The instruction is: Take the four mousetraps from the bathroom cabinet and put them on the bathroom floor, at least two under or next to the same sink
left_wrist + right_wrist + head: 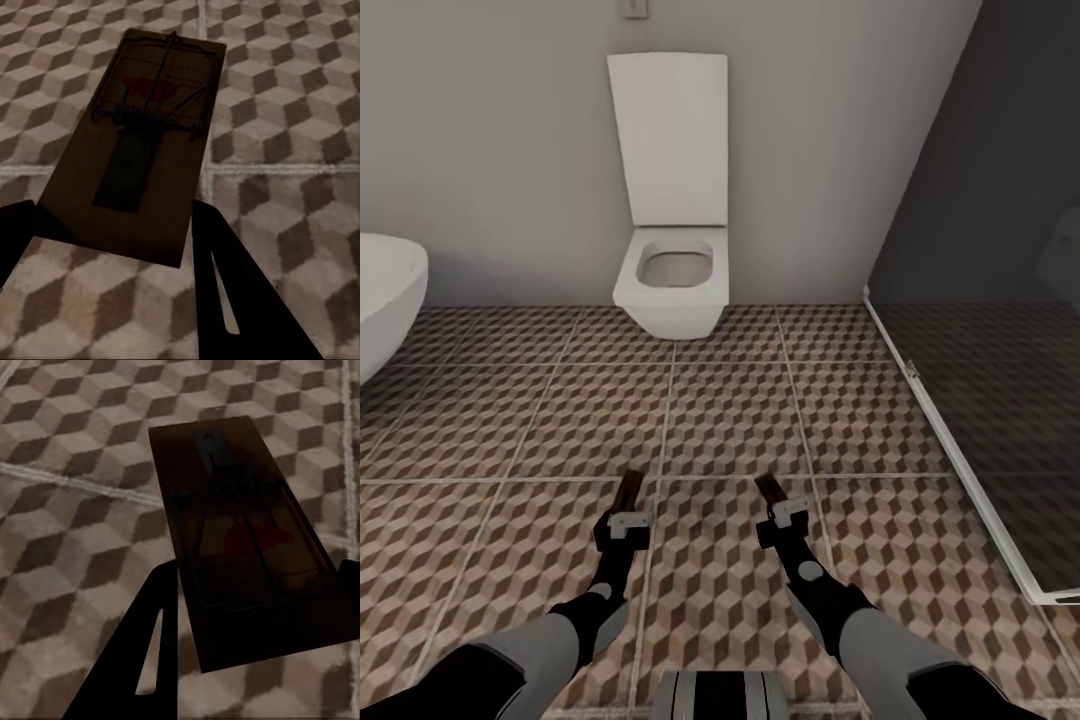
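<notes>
Head view shows your left hand (628,507) and right hand (774,503) held low over the bathroom floor (720,420), facing a white toilet (672,285). Your left hand grips one mousetrap (139,142) by its end; your right hand grips another mousetrap (247,540) the same way, both above the tiles.

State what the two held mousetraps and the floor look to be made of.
Left mousetrap: a matte brown board, likely wood, with thin dark wire, apparently metal, and a red patch. Right mousetrap: the same look, dimmer. Bathroom floor: square tiles with pale grout lines, likely ceramic, with a printed cube pattern.
</notes>
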